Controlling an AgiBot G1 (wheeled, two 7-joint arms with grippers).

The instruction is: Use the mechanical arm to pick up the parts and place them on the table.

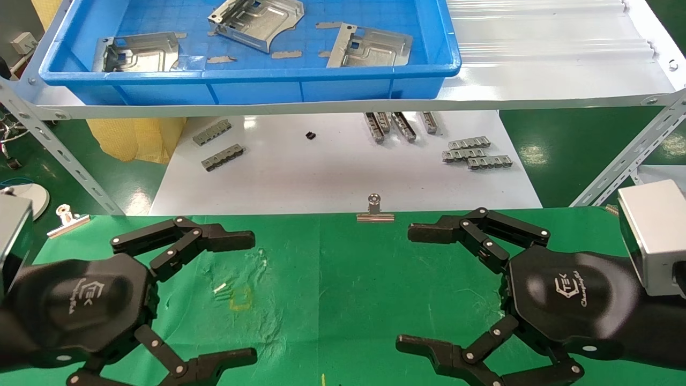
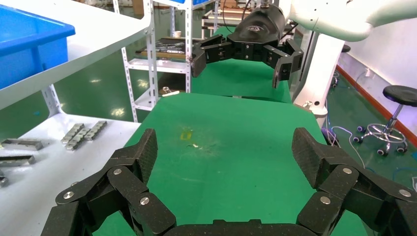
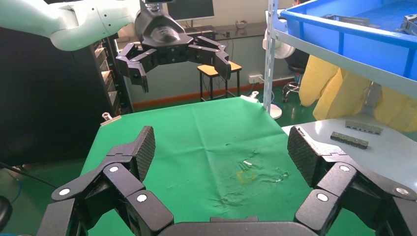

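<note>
Well beyond both spread jaws, parts (image 1: 257,21) lie in the tray (image 1: 252,88)

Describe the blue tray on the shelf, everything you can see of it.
The blue tray looks like moulded plastic: shallow, rectangular, with a rolled rim, ribbed front wall and gridded floor. It sits level on the white shelf, above the white board and beyond the green table. Inside lie three silver stamped plates, at left, middle and right, apart from one another, with a few small grey strips between them. Neither gripper touches it.
</note>
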